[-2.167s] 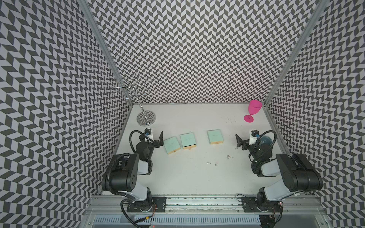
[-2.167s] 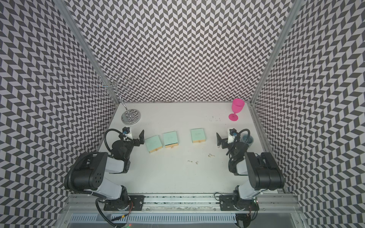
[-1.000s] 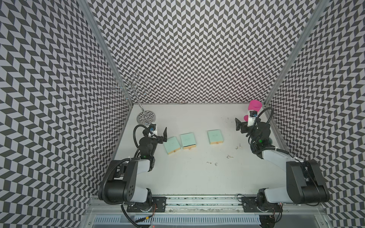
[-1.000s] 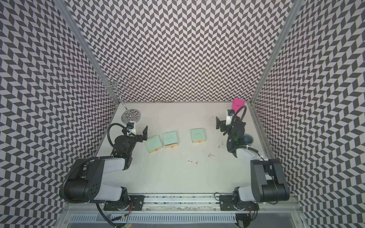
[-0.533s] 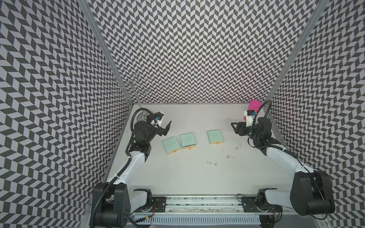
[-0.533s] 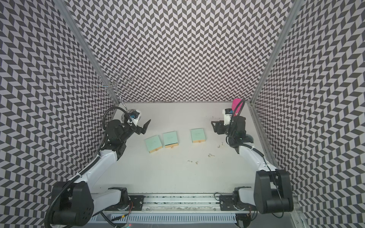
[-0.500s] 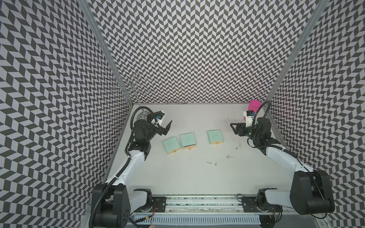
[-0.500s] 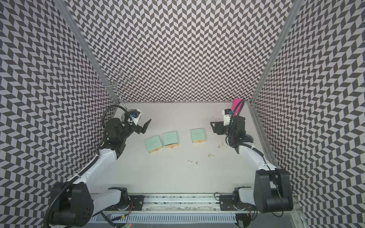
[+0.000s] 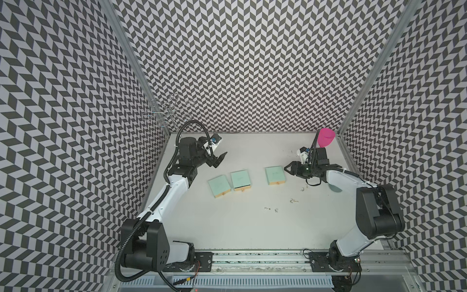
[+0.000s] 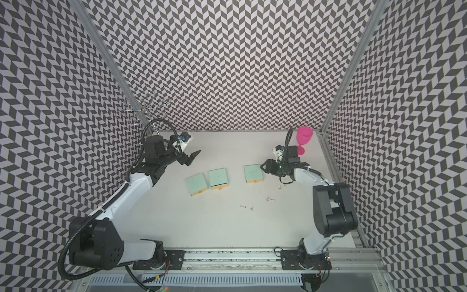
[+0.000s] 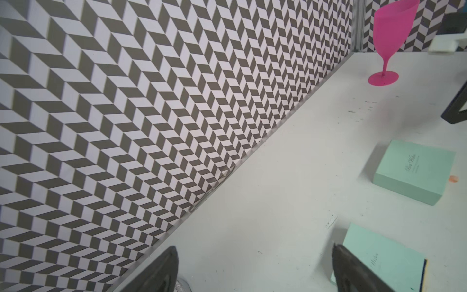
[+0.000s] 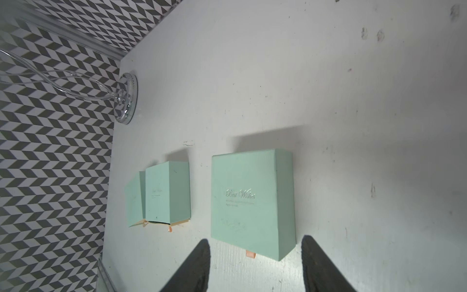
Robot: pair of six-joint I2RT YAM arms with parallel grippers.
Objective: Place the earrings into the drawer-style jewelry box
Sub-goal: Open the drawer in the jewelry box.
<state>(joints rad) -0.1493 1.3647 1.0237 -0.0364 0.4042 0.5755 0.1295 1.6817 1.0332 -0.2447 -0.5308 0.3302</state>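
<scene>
Three mint-green drawer-style jewelry boxes lie in a row mid-table in both top views: left [image 9: 219,186], middle [image 9: 241,180], right [image 9: 275,175]. The earrings are tiny silvery clusters on the table in front of the right box [image 9: 270,209] [image 9: 294,201] [image 9: 303,187]. My left gripper [image 9: 217,159] hovers open behind and left of the left box, holding nothing. My right gripper [image 9: 288,168] points at the right box's right side. In the right wrist view this gripper [image 12: 256,239] is open and empty, just short of that box [image 12: 252,199].
A pink goblet [image 9: 326,137] stands at the back right corner, just behind the right wrist. A wire jewelry stand [image 9: 169,116] rises at the back left, behind the left arm. Patterned walls close in three sides.
Both arms lifted from their folded rest near the front and reached back. The left gripper went to the back left. The right gripper swung toward the right box and its jaws narrowed.
</scene>
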